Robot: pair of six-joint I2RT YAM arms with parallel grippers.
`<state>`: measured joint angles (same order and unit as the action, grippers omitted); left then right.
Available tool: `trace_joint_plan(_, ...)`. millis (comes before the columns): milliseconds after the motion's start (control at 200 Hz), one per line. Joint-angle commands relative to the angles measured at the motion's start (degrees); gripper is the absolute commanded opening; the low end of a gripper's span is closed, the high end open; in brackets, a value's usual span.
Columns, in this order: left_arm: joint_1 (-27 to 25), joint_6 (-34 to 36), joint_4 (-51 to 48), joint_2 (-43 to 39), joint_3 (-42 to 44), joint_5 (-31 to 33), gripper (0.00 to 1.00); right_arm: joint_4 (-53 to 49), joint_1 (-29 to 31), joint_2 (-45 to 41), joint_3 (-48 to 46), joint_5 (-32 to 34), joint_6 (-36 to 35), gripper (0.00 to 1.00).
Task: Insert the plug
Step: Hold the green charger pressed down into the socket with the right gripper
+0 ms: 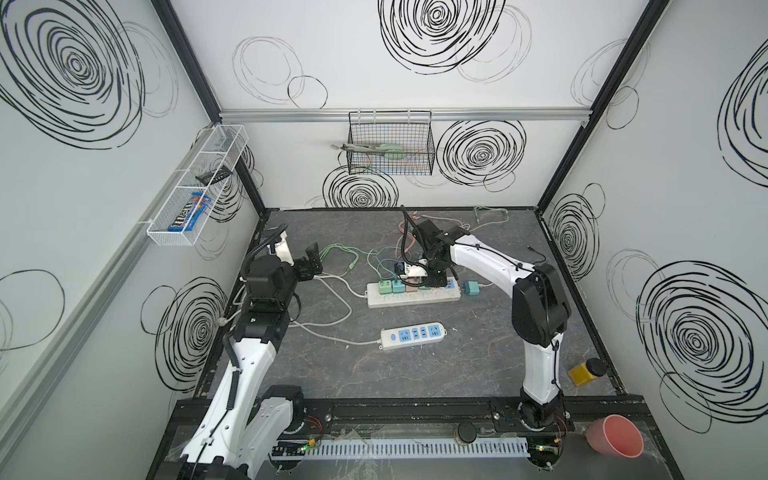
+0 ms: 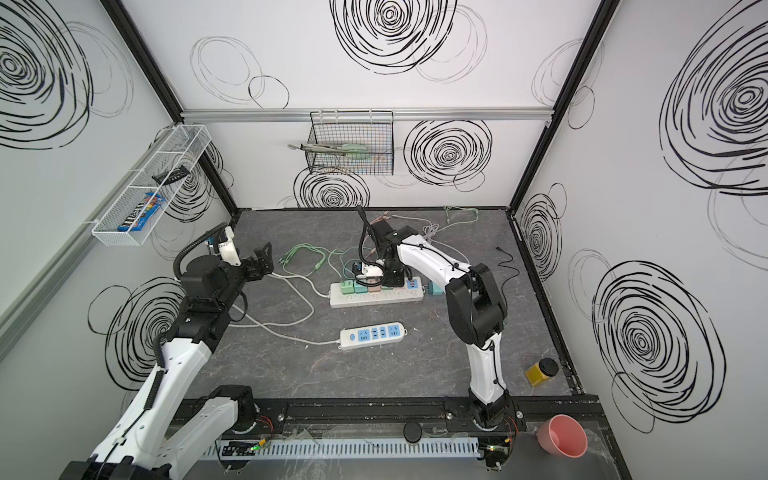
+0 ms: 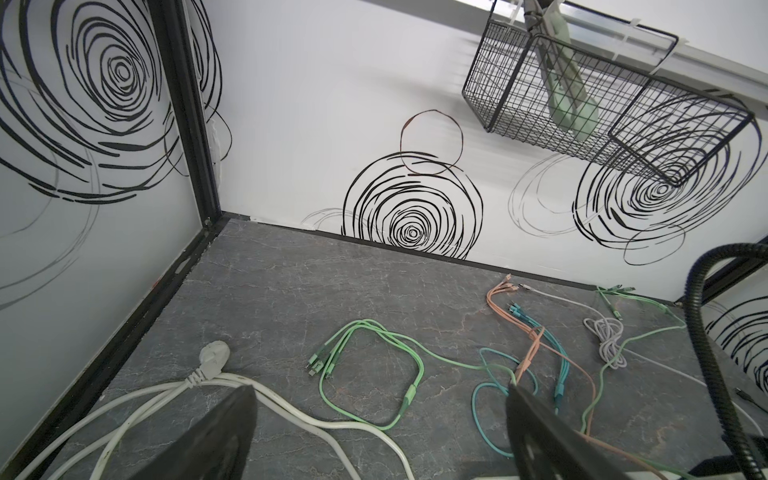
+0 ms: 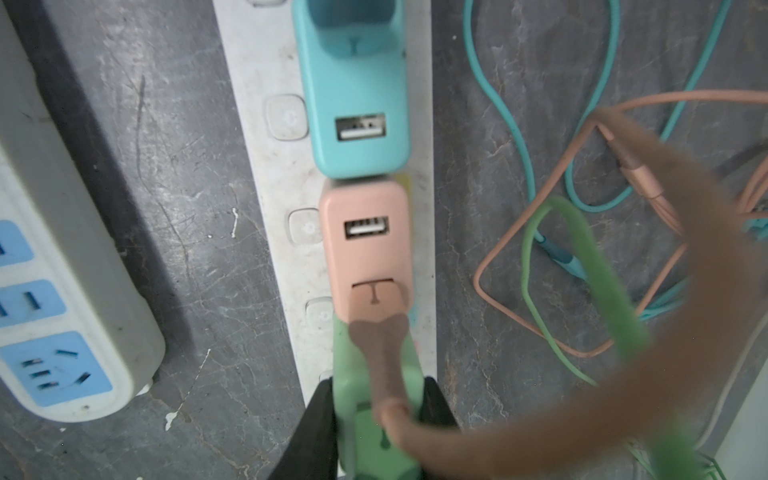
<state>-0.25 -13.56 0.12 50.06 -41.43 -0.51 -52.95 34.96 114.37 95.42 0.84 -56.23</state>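
In both top views, we see the right arm reach from the near edge toward the middle of the tabletop (image 1: 415, 374). Its elbow is raised and its wrist bent down, with the right gripper (image 1: 432, 273) standing over the long power strip (image 1: 415, 299). From above, the arm hides the grip.

Only the right wrist view shows it: the black fingers (image 4: 316, 428) are clamped on the sides of a green plug (image 4: 349, 374). The plug sits on the long strip, touching a pink adapter (image 4: 365, 257), and a teal adapter (image 4: 357, 104) comes next in the row. We cannot tell whether the plug's prongs are fully in. A pink cable (image 4: 376, 353) from the pink adapter crosses over the green plug.

The left arm is folded near the left edge, with the left gripper (image 1: 312, 259) held above the tabletop and aimed toward the far edge. The left wrist view shows its fingers (image 3: 216, 436) spread wide with nothing between them, above white cords (image 3: 291, 409) and a green cable loop (image 3: 420, 370).

A short power strip (image 1: 413, 334) lies nearer the near edge, apart from the long one. Loose cables cover the ground between the long strip and the far edge. Bare tabletop runs from the short strip to the near edge, and a yellow jar (image 1: 584, 370) sits in the near right corner.
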Motion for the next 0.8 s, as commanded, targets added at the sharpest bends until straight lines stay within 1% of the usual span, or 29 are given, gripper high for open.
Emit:
trace_joint_plan(0,0.7,-0.2,2.7,0.4,0.2,-1.1,0.96,0.4,0.3,-0.6,-0.5,-0.2,-1.4,0.0)
trace_joint_plan(105,0.7,-0.3,2.7,0.5,0.1,-1.4,0.96,0.9,0.1,-1.3,-0.8,-0.4,-1.8,0.0)
trace_joint_plan(295,0.7,-0.2,2.7,0.5,0.1,-1.4,0.96,-1.1,0.3,0.5,-0.9,-3.7,-1.8,0.0)
trace_joint_plan(625,0.9,-0.3,2.7,0.8,0.1,-1.7,0.96,0.2,-0.3,4.0,-2.4,1.5,-1.1,0.0)
trace_joint_plan(796,1.0,-0.5,2.8,1.0,0.1,-1.8,0.96,0.7,-0.4,9.5,-2.5,2.4,-0.3,0.0)
